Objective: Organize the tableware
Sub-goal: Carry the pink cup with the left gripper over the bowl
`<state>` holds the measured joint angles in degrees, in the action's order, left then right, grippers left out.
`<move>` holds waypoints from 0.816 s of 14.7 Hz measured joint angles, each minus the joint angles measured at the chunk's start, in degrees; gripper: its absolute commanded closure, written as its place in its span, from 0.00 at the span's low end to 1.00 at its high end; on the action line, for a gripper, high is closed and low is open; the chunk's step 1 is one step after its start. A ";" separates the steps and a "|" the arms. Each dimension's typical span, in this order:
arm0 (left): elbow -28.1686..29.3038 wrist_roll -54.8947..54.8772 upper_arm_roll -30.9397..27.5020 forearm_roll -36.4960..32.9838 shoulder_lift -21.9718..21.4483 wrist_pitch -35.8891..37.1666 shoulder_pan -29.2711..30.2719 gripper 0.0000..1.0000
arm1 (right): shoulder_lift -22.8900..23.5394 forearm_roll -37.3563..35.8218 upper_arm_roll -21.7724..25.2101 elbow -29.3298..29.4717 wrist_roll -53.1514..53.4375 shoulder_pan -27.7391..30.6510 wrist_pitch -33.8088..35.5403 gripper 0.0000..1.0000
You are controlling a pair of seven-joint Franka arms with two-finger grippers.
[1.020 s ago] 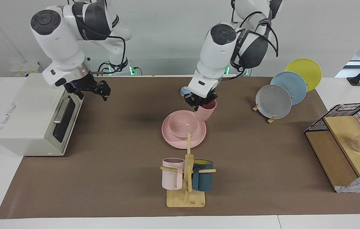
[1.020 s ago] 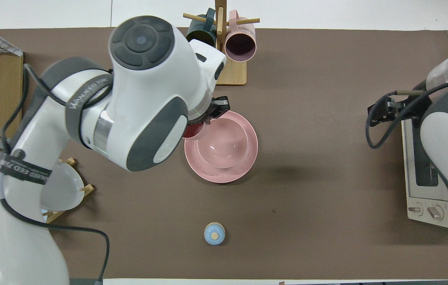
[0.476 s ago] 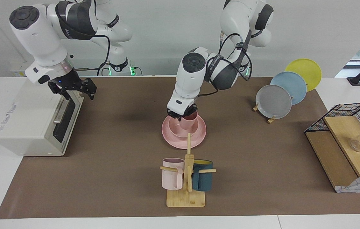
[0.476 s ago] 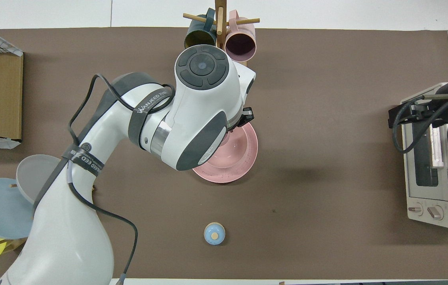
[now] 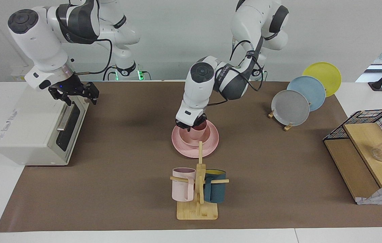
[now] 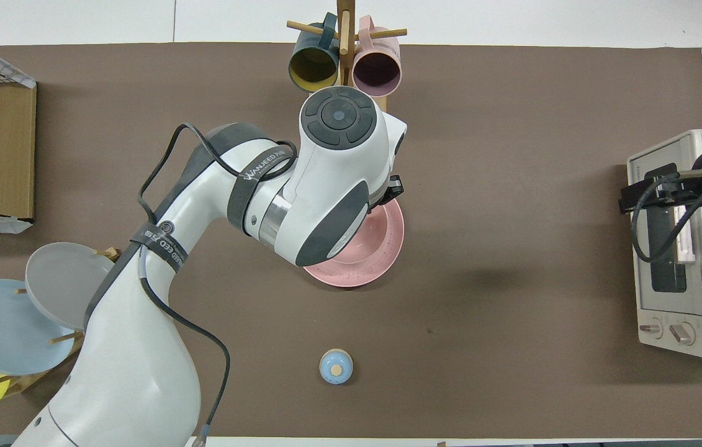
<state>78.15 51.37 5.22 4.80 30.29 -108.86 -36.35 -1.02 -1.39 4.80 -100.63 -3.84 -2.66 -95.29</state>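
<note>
The pink plate [image 5: 212,141] lies mid-table with the pink bowl [image 5: 186,139] on it. The pink cup [image 5: 200,131] stands upright inside the bowl. My left gripper [image 5: 189,126] is low over the bowl and shut on the cup's rim at the side toward the right arm's end. In the overhead view my left arm covers the cup; only part of the plate [image 6: 391,251] and the bowl [image 6: 375,233] show. My right gripper [image 5: 73,95] hangs open and empty over the toaster oven [image 5: 35,125], and it waits there.
A wooden mug rack [image 5: 197,202] with a pale pink mug [image 5: 182,184] and a teal mug [image 5: 215,190] stands farther from the robots than the plate. Grey, blue and yellow plates [image 5: 290,107] stand in a rack. A wire shelf [image 5: 366,148] is at the left arm's end. A small blue knob [image 6: 336,366] sits nearer the robots.
My left gripper carried the pink cup from beside the plate to over the bowl and lowered it into the bowl. My right gripper drew back over the toaster oven.
</note>
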 measured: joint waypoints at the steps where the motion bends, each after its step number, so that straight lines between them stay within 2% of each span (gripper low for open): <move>1: 0.67 0.00 -0.01 0.00 0.01 -0.47 0.00 1.00 | 0.00 -0.37 -0.32 0.14 0.00 0.02 0.00 0.00; 9: 4.31 0.00 -0.01 -0.03 0.00 -4.54 -0.09 1.00 | 0.00 -0.74 -1.28 1.83 0.00 0.92 0.98 0.00; 10: 4.49 0.00 -0.01 -0.03 0.00 -5.00 -0.11 0.77 | 0.00 -0.74 -1.20 1.83 0.00 1.05 0.99 0.00; 11: 4.67 0.00 -0.01 -0.03 0.00 -5.46 -0.12 0.24 | 0.00 -0.74 -1.19 1.83 0.00 1.13 0.99 0.00; 12: 4.75 0.00 -0.01 -0.04 0.00 -5.75 -0.13 0.00 | 0.00 -0.74 -1.29 1.83 0.00 1.33 0.99 0.00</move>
<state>82.90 51.37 5.21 4.76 30.29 -114.61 -36.48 -1.02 -2.13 3.51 -98.80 -3.84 -1.33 -94.30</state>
